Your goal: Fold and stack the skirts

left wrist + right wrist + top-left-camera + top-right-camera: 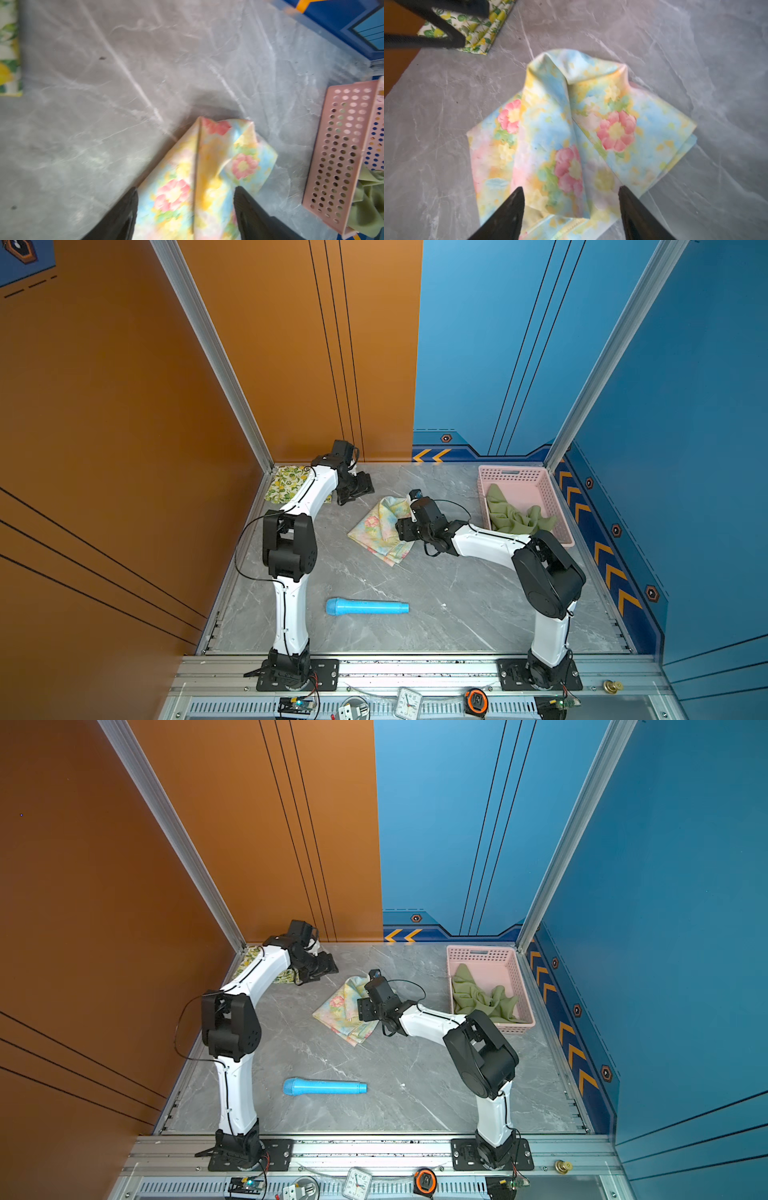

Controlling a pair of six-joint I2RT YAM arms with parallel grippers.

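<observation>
The pink basket point(524, 471) stands at the far right corner of the grey table point(419, 589). The olive green skirt point(514, 515) lies crumpled inside it. The pastel flowered skirt point(379, 527) lies on the table, left of the basket in both top views and apart from it. It is partly folded, with loose layers showing at the edges. The lemon print skirt point(286, 484) lies folded much farther from the basket, at the opposite far corner.

The right gripper point(571, 192) is over the side of the pastel skirt that faces the basket. Its fingers point(506, 214) stand wide apart and hold nothing; whether they touch the cloth I cannot tell. The left gripper point(186, 193) is between the lemon skirt and the pastel one, well apart from the basket, also spread wide and empty. A blue tube point(366, 607) lies on the table, nearer to the arm bases than the basket is.
</observation>
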